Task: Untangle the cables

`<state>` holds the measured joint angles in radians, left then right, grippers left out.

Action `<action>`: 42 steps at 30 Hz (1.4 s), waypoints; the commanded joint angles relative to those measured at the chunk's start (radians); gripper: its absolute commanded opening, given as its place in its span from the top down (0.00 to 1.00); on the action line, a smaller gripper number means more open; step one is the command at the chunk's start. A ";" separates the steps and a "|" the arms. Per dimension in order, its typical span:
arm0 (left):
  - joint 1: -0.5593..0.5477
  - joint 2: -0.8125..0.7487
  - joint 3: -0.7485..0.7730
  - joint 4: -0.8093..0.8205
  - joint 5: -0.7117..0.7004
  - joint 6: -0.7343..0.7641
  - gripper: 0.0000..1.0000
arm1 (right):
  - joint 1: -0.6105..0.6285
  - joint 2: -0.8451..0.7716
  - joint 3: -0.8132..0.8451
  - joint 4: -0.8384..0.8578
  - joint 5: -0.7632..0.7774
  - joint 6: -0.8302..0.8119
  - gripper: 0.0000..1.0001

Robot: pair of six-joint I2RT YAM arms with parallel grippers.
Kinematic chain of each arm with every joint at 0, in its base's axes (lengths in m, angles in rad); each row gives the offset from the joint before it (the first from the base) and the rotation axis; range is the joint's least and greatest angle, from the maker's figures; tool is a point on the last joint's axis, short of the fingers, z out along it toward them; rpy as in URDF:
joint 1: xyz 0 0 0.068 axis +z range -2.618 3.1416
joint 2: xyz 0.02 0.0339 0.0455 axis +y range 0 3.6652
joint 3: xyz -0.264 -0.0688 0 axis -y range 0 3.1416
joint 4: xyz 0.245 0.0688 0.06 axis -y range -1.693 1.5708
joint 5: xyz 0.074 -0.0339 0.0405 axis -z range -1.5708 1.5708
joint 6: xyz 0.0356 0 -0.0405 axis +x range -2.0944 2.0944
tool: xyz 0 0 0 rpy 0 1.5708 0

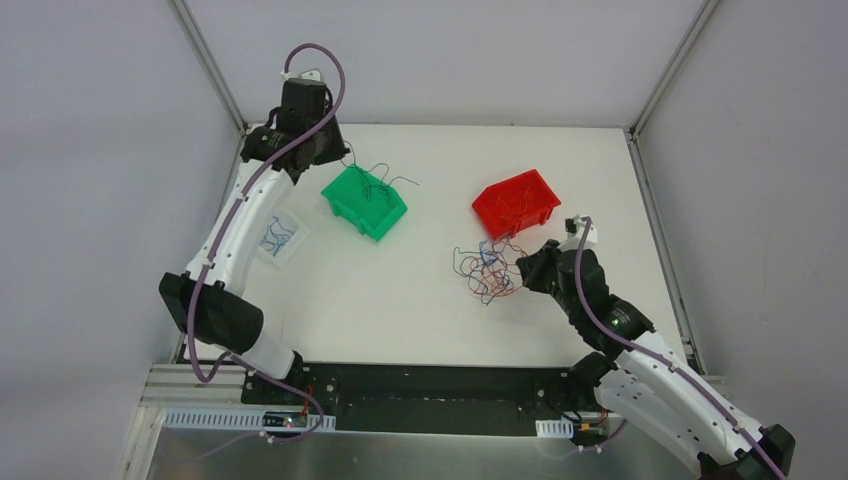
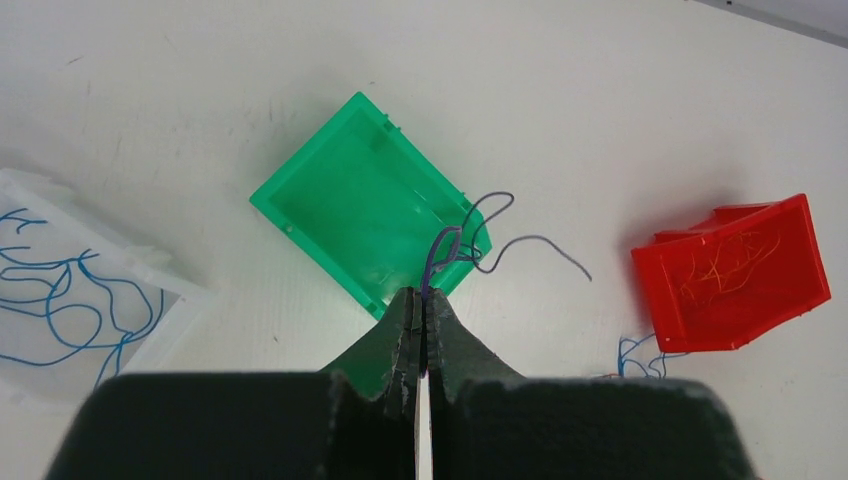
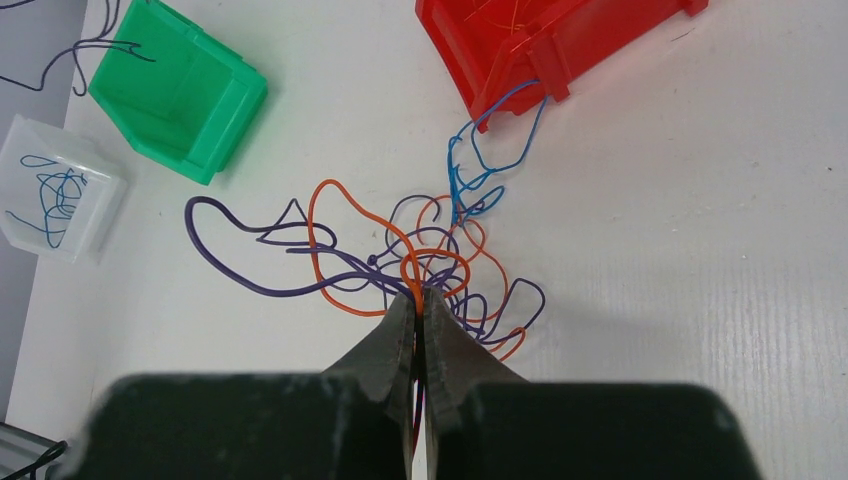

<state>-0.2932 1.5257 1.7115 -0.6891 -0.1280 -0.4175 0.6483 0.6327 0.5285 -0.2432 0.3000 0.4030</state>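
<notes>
Cables (image 3: 420,260) in a loose knot of purple, orange and blue, partly lifted off the table (image 3: 700,300) straight ahead of the right gripper (image 3: 421,296) and touching its tips. Pressed together there, pinching what looks like an orange and a purple strand at the knot's near edge. Blue loop trailing ahead and to the right, up to the red bin (image 3: 560,55). Probably feather-light, limp and a little springy: apt to drag the whole knot along rather than slide free, and easy to lose from a pinch. Best taken at a free end or an outer loop, not the dense middle. One purple wire (image 2: 470,225) clamped in the left gripper (image 2: 422,295), curling over the near corner of the green bin (image 2: 360,200) just ahead. Clear tray (image 2: 170,285) holding blue wires off to its left.
</notes>
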 commanded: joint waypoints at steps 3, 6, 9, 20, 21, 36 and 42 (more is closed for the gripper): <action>0.003 0.094 0.043 0.080 -0.030 -0.011 1.00 | -0.002 0.007 0.014 0.038 -0.018 -0.020 1.00; 0.003 0.135 0.029 0.092 -0.067 0.004 1.00 | -0.003 0.005 0.016 0.038 -0.013 -0.027 1.00; 0.006 0.163 0.013 0.089 -0.092 0.007 1.00 | -0.002 0.004 0.016 0.038 -0.007 -0.031 1.00; 0.012 0.232 -0.028 0.089 -0.201 -0.002 1.00 | -0.002 0.021 0.011 0.043 -0.017 -0.039 1.00; 0.012 0.240 -0.030 0.089 -0.203 -0.007 1.00 | -0.002 0.024 0.011 0.042 -0.021 -0.041 1.00; 0.014 0.370 0.006 0.089 -0.170 -0.025 1.00 | -0.002 0.104 0.048 0.065 -0.078 -0.055 1.00; 0.014 0.311 -0.009 0.082 -0.115 -0.014 0.46 | -0.002 0.128 0.050 0.088 -0.121 -0.044 1.00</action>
<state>-0.2878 1.9110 1.6871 -0.6079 -0.2867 -0.4271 0.6483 0.7525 0.5293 -0.2123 0.2195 0.3618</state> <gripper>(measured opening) 0.340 0.020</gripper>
